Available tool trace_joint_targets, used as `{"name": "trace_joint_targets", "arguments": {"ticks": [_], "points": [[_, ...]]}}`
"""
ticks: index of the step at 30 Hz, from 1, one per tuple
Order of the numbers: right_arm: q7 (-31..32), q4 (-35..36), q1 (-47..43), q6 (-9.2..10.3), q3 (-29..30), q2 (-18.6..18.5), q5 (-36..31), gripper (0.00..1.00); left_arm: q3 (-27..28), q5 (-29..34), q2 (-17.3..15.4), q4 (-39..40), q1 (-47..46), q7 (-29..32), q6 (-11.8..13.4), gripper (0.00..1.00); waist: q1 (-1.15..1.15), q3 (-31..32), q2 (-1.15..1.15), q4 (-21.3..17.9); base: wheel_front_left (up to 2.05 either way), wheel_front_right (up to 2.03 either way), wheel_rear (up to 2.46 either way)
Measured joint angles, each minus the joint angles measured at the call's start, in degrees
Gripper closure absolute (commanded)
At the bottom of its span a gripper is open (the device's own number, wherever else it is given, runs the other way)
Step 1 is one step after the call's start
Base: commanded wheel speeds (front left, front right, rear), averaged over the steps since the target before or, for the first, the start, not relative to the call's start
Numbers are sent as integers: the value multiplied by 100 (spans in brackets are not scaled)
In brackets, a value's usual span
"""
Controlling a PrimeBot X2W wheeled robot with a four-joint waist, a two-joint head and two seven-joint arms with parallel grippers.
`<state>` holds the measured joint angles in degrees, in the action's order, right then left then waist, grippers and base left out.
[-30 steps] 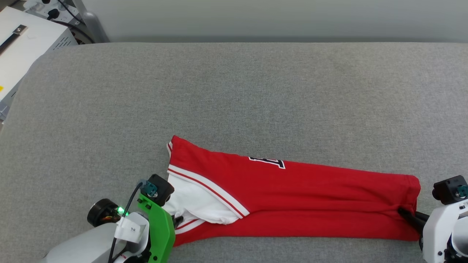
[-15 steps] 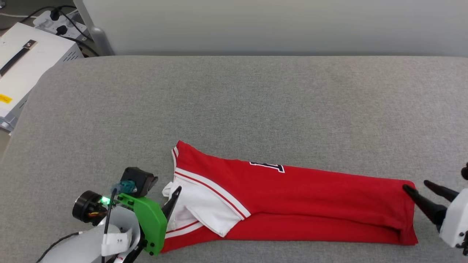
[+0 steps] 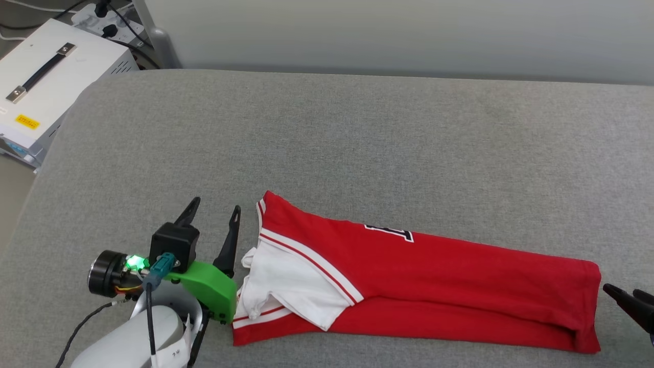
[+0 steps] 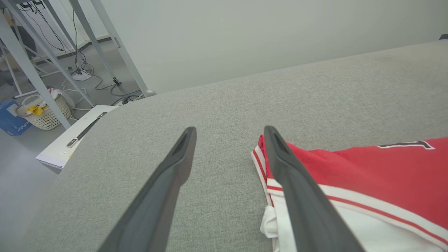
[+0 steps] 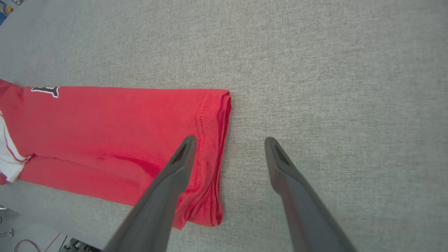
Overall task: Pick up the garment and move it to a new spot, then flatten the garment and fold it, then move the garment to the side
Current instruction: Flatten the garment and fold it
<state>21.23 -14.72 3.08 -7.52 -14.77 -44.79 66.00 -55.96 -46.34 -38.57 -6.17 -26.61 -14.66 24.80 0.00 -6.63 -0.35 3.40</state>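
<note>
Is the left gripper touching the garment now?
Apart. In the head view a strip of gray cushion shows between the garment and the nearer finger of the left gripper, whose jaws stand open.

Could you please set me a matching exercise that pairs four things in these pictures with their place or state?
Things:
1. garment
2. left gripper
3. right gripper
4. white box with a black handle

Places or states:
A. open, at the red hem end of the cloth
B. off the grey surface, beyond its far left corner in the head view
C. open, beside the white-sleeve end of the cloth
D. lying folded into a long strip on the grey surface

Right pairs: 1-D, 2-C, 3-A, 4-B.
</note>
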Motion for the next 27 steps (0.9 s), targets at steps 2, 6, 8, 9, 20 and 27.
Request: {"name": "trace_joint_targets", "arguments": {"ticks": [2, 6, 8, 9, 20, 27], "points": [[87, -89, -10, 0, -12, 83, 36, 0, 348, 289, 131, 109, 155, 0, 101, 0, 0, -30, 0, 39, 0, 0, 0], [148, -311, -13, 0, -70, 268, 35, 0, 926, 942, 417, 274, 598, -1, 169, 0, 0, -111, 0, 114, 0, 0, 0], [193, -403, -13, 0, -121, 331, 35, 0, 1247, 1235, 593, 319, 845, -1, 169, 0, 0, -153, 0, 157, 0, 0, 0], [197, -422, -12, 0, -131, 350, 35, 0, 1371, 1333, 660, 331, 931, 0, 168, 0, 0, -168, 0, 173, 0, 0, 0], [213, -388, 185, 7, -405, 583, 34, 0, 2884, 2508, 1686, 475, 1855, -1, -229, 0, 0, -276, 0, 274, 0, 0, 0], [186, -409, 344, 7, -615, 706, 34, 15, 3488, 3090, 2303, 464, 2136, -1, -623, 0, 0, -257, 0, 288, 0, 0, 0]]}}
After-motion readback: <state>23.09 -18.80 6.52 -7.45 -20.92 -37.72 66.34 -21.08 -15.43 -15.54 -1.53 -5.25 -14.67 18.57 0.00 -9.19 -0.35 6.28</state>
